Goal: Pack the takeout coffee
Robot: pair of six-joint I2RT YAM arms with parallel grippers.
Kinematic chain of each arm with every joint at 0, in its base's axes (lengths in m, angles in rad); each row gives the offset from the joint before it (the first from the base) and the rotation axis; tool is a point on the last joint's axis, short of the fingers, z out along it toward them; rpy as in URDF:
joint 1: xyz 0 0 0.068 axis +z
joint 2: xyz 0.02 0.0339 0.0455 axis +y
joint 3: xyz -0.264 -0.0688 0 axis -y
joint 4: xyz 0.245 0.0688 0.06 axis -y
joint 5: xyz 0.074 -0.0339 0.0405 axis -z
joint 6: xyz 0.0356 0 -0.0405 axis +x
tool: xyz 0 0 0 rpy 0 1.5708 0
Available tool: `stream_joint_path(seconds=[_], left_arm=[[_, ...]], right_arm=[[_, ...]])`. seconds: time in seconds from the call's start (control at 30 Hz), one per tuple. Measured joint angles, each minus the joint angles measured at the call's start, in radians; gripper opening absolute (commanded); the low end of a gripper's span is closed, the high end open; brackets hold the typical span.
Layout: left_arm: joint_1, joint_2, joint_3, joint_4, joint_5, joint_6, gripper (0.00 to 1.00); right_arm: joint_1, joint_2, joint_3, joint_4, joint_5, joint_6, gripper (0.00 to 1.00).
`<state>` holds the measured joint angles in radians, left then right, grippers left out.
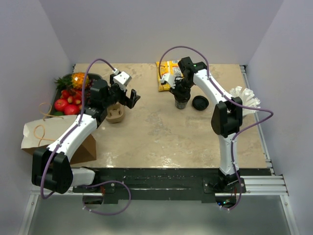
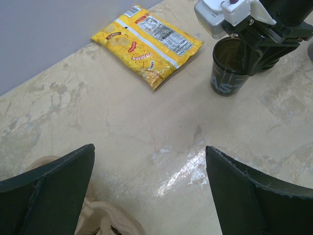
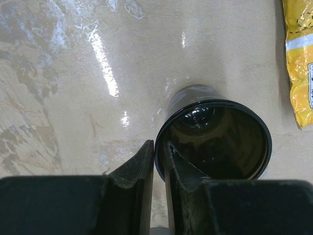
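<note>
At cup rim: right gripper pinched on the wall
Cup upright, mouth up; lid just right, open table left; left gripper spread

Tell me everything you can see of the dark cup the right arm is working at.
The coffee cup is dark, glossy and plastic-looking, with pale lettering on its side. It stands upright on the table with no lid, its round mouth open. I cannot tell whether it holds liquid. The right gripper pinches its rim wall, one finger inside and one outside. The black lid lies flat beside it, and the yellow snack bag lies farther back.
</note>
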<state>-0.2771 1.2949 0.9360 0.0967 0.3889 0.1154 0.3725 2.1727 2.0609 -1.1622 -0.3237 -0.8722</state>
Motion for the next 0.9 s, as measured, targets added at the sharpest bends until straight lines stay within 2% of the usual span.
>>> stream_joint_path(seconds=[0.3, 0.53, 0.9], left_arm=[[0.0, 0.0, 0.0, 0.0, 0.0, 0.0, 0.99], [0.0, 0.0, -0.002, 0.007, 0.0, -0.001, 0.99], [0.0, 0.001, -0.026, 0.014, 0.005, -0.023, 0.99]], right_arm=[[0.0, 0.0, 0.0, 0.0, 0.0, 0.0, 0.13], [0.0, 0.0, 0.006, -0.003, 0.0, 0.003, 0.0], [0.003, -0.001, 0.031, 0.002, -0.001, 0.037, 0.0]])
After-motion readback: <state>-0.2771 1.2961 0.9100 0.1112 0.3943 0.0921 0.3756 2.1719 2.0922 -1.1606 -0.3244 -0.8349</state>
